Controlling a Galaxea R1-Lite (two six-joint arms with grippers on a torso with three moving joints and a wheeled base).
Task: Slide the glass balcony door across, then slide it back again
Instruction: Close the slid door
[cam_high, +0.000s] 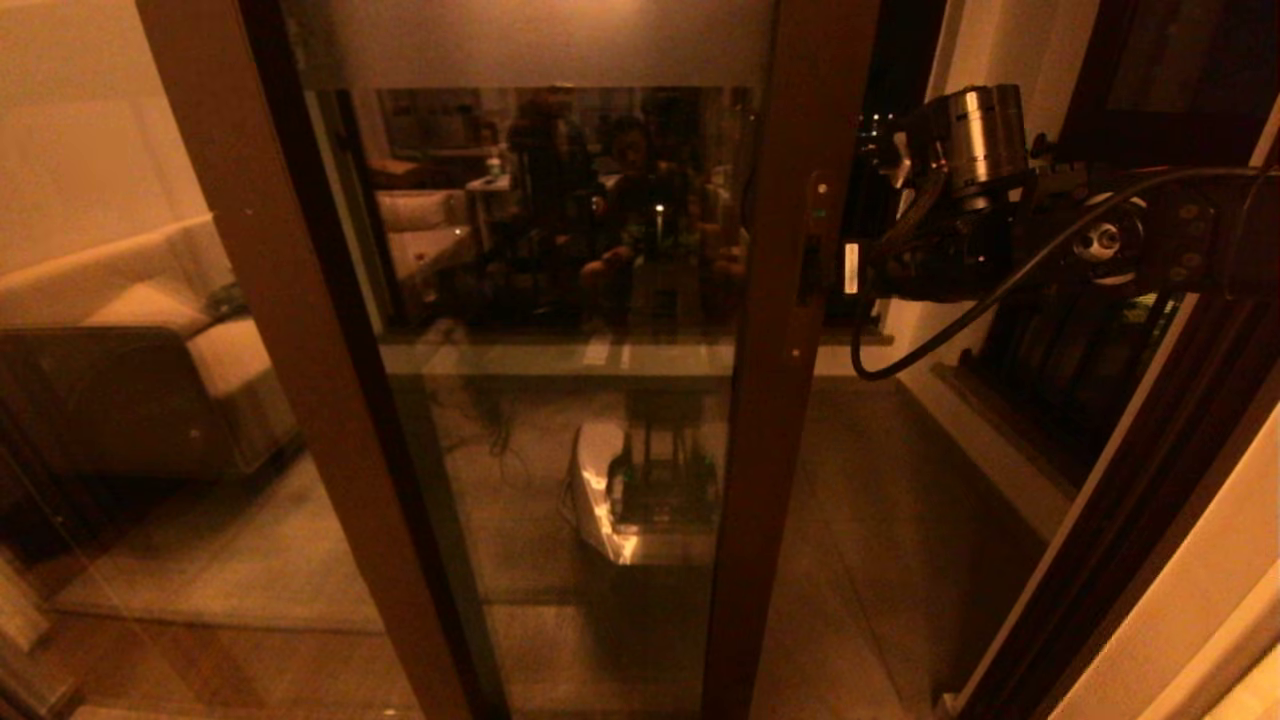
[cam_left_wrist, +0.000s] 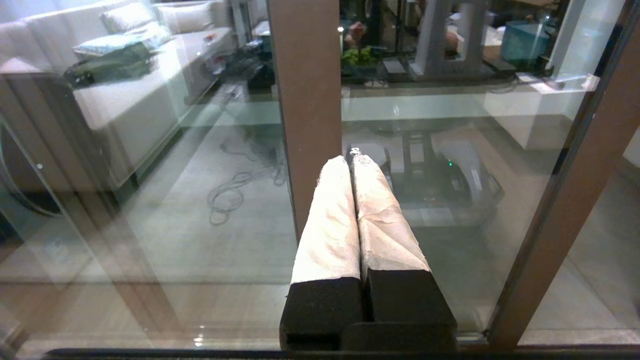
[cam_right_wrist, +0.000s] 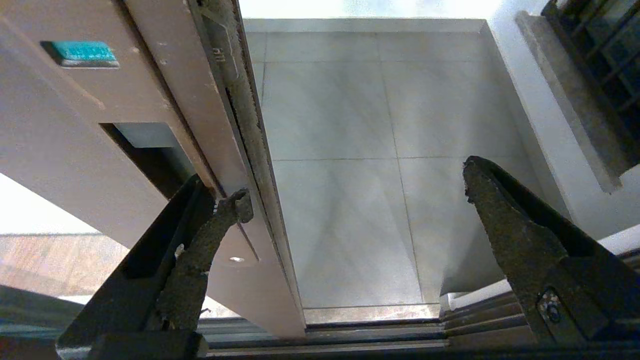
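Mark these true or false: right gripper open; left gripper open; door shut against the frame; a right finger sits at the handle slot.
1. The right gripper is open. True.
2. The left gripper is open. False: its fingers are pressed together.
3. The glass balcony door is shut against the frame. False: a gap shows the balcony floor beside its edge.
4. One right finger sits at the door's handle slot. True.

Right arm (cam_high: 1000, 200): silver cylinder, black cable; left tool (cam_left_wrist: 350, 162) seemingly cloth-wrapped.
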